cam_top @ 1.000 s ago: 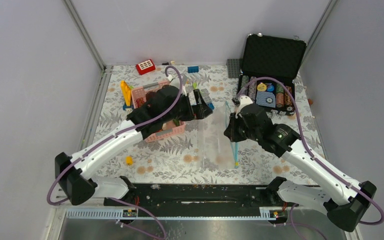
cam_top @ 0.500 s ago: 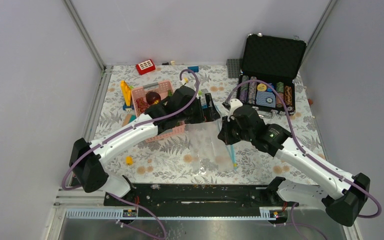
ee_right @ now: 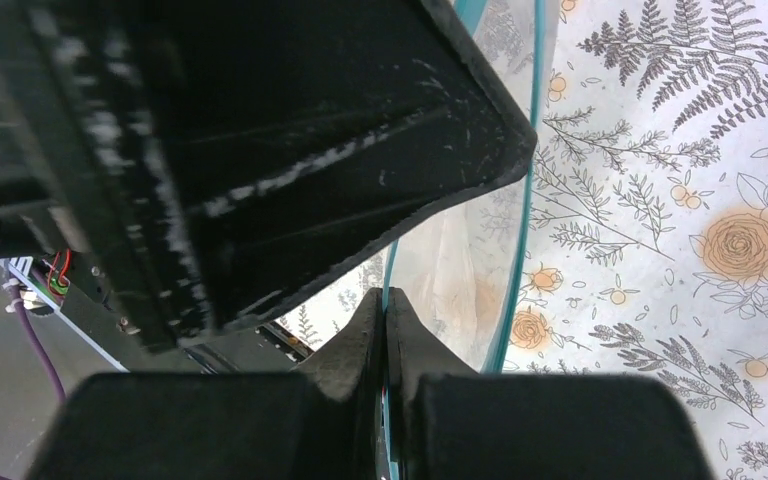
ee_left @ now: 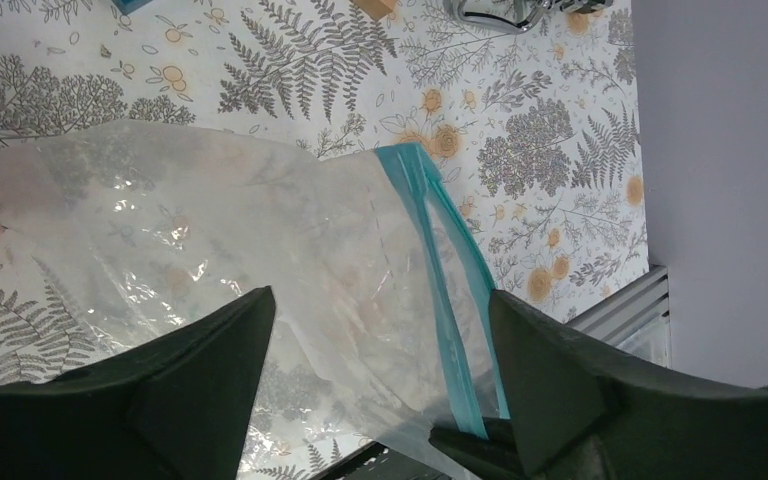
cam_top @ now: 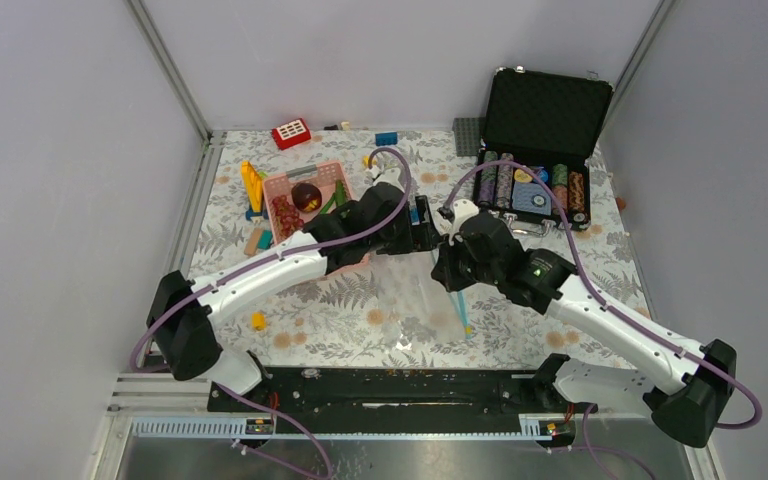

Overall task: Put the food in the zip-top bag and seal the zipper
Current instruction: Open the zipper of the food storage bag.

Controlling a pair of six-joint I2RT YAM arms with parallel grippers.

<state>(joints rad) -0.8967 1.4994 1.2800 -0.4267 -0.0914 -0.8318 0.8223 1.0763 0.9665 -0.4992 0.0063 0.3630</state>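
Observation:
The clear zip-top bag (cam_top: pixel 410 295) lies mid-table with its light-blue zipper (cam_top: pixel 461 308) on the right. My right gripper (cam_top: pixel 446 272) is shut on one side of the zipper (ee_right: pixel 384 298) and lifts it; the other side (ee_right: pixel 520 200) hangs apart, so the mouth is open. My left gripper (cam_top: pixel 430 222) is open and empty, right above the bag mouth (ee_left: pixel 378 300), with the zipper strips (ee_left: pixel 430 230) between its fingers. The food, a dark red grape bunch (cam_top: pixel 285 212), a maroon round fruit (cam_top: pixel 307 194) and green pods (cam_top: pixel 336 198), lies in the pink basket (cam_top: pixel 312 172).
An open black case (cam_top: pixel 545 105) with poker chips stands at the back right. Loose blocks lie around: red (cam_top: pixel 291 132), blue (cam_top: pixel 387 138), yellow (cam_top: pixel 251 185) and a grey plate (cam_top: pixel 467 135). A small yellow piece (cam_top: pixel 257 320) lies front left. The left gripper body (ee_right: pixel 260 150) crowds my right wrist view.
My left arm has moved a little right at the bag mouth, uncovering more of the basket. My right gripper has shifted a little left, still holding the zipper edge.

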